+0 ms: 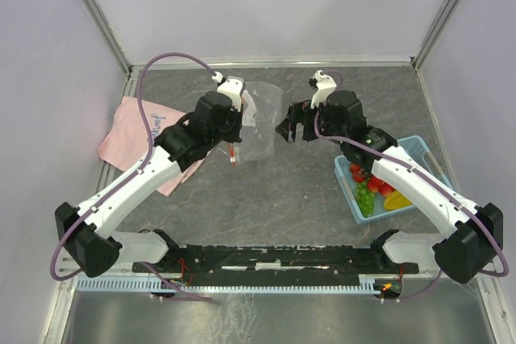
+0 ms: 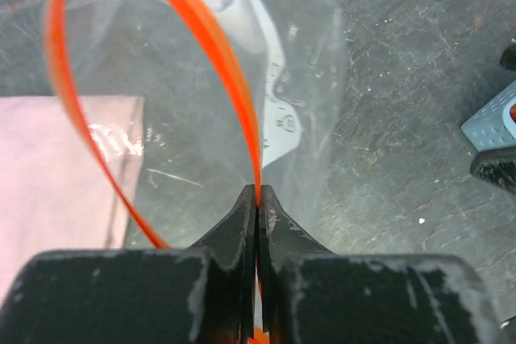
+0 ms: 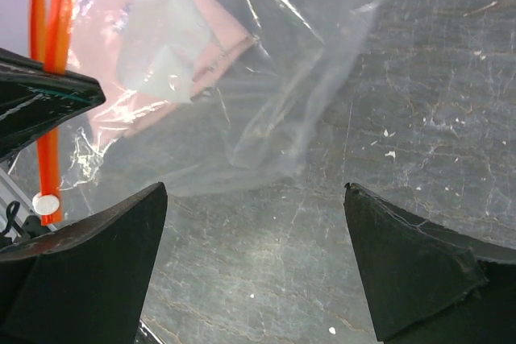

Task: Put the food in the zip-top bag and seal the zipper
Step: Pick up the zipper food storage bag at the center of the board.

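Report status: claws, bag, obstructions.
Left claw shut on the zipper, zip-top bag mouth open. Right claw open, empty, facing the bag. Food in the blue basket, none bagged. Nothing blocking.

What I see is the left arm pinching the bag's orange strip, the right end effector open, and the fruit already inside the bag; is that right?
Not quite. The fruit is not in the bag; it lies in the blue basket, as the top view shows. The left end effector does pinch the orange strip and the right end effector is open.
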Controlling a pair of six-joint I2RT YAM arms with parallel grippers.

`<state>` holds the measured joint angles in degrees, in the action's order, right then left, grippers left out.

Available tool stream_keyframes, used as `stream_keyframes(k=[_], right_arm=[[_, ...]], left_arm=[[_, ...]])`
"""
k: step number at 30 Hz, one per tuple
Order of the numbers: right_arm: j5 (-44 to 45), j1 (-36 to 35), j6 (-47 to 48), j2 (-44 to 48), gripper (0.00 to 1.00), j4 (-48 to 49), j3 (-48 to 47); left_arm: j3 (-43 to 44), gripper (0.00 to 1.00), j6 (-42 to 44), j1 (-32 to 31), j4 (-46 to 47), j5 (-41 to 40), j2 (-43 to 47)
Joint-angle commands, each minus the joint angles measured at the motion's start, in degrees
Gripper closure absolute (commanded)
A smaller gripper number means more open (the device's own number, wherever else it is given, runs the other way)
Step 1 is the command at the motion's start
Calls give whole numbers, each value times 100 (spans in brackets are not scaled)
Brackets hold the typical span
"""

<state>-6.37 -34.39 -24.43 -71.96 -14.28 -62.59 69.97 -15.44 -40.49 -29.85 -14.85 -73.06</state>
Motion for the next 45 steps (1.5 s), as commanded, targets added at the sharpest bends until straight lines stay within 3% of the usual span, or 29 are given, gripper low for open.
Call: stream_keyframes(k=[1, 6, 13, 19, 26, 33, 45], right_arm=[[175, -22, 111, 125, 1, 235, -417], [312, -9, 797, 141, 1, -201, -607], [141, 155, 1594, 170, 1, -706, -839], [-845, 768, 1876, 242, 1, -730, -866], [-2415, 777, 2484, -149, 0, -1393, -1609], [-2849, 203, 3200, -577, 0, -2301, -2294], [-2376, -578, 4018, -1288, 10, -3232, -2893]], left_arm=[[528, 97, 1367, -49, -532, -82, 148], [608, 97, 2398, -211, -819, -157, 171], [19, 97, 3795, -317, -516, 684, 606], [-843, 97, 5346, -323, 29, 1704, 1399], [-1032, 97, 6441, -352, -252, 2486, 1578], [-970, 97, 6983, -415, -493, 2948, 1488], [-904, 97, 7058, -489, -584, 3288, 1330]])
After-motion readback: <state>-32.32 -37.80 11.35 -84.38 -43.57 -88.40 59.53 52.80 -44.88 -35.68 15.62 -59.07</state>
